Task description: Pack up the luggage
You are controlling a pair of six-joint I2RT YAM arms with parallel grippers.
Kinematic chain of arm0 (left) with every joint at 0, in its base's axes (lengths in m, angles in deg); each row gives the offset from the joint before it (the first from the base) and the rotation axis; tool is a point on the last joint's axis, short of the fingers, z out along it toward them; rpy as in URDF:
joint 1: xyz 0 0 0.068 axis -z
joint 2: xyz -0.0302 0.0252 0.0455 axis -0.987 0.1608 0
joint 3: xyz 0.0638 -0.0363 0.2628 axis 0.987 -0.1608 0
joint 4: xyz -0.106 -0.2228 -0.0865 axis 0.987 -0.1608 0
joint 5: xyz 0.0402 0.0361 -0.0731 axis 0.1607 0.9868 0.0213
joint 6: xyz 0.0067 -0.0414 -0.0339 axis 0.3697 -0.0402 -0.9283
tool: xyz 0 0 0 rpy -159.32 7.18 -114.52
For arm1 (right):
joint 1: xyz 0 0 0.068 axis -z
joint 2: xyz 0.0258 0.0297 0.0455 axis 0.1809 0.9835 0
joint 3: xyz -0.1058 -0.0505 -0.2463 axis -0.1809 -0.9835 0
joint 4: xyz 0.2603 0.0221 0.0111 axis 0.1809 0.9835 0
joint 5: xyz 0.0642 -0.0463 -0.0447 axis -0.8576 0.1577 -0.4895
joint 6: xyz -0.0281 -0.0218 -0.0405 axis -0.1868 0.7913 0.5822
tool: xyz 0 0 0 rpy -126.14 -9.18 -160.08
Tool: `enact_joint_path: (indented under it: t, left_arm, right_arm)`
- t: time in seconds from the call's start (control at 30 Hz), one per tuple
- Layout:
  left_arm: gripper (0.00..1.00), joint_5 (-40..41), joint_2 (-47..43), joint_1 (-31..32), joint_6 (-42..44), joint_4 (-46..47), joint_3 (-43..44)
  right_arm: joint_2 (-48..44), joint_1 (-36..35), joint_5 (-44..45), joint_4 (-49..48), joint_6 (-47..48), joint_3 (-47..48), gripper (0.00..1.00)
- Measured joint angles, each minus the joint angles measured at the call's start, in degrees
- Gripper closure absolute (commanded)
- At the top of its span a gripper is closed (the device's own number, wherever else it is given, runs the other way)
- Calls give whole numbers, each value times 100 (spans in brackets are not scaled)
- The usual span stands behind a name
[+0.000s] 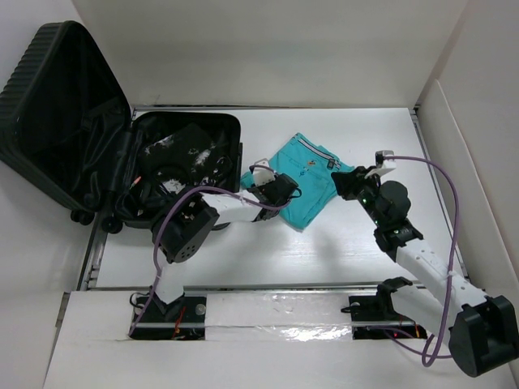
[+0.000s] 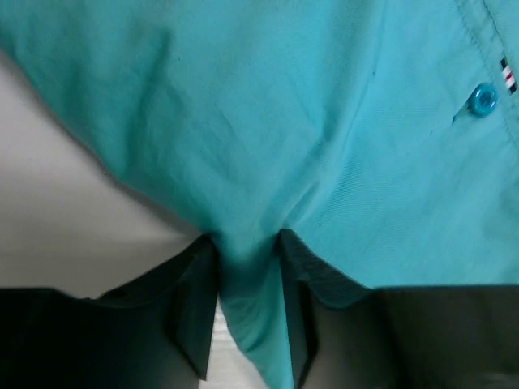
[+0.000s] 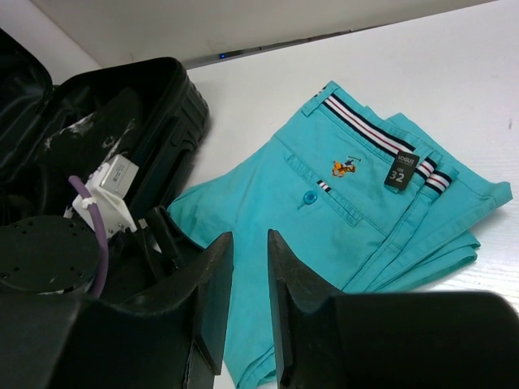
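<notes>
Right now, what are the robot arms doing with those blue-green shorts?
They are packing. The left arm's fingers pinch a fold at the edge of the teal shorts, which lie folded on the table beside the open black suitcase. The right arm's fingers hover by the shorts' other side, slightly apart, holding nothing. The shorts are not in the suitcase yet.

A: What's the suitcase (image 1: pixel 49 105) made of?
B: A hard black shell, ribbed and matt, plastic by the look. Dark cloth lining inside.
A: And the pants (image 1: pixel 304 182)?
B: Teal woven cloth, matt, softly creased. Glossy button (image 2: pixel 484 99), striped ribbon waistband.
A: The table (image 1: pixel 324 251)?
B: White, smooth, faint sheen.
</notes>
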Motion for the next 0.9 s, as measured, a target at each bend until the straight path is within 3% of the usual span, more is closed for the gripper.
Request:
enact_joint_path:
  t: [0.13, 0.37, 0.63, 0.77, 0.9]
  left_arm:
    - [100, -142, 111, -68, 229, 391, 4]
    - [100, -400, 188, -262, 1453, 544, 367]
    - [100, -1163, 216, -702, 3305, -223, 2524]
    - [100, -1661, -142, -1329, 3823, -601, 2885]
    - [100, -2103, -728, -2448, 4079, -1104, 2745]
  right_arm:
    - [-79, 0, -2, 33, 20, 0, 71]
    - [-114, -48, 68, 48, 59, 0, 71]
    - [-227, -63, 415, 72, 57, 0, 71]
    - [-409, -63, 457, 76, 28, 0, 71]
    - [-579, -63, 505, 70, -4, -74, 71]
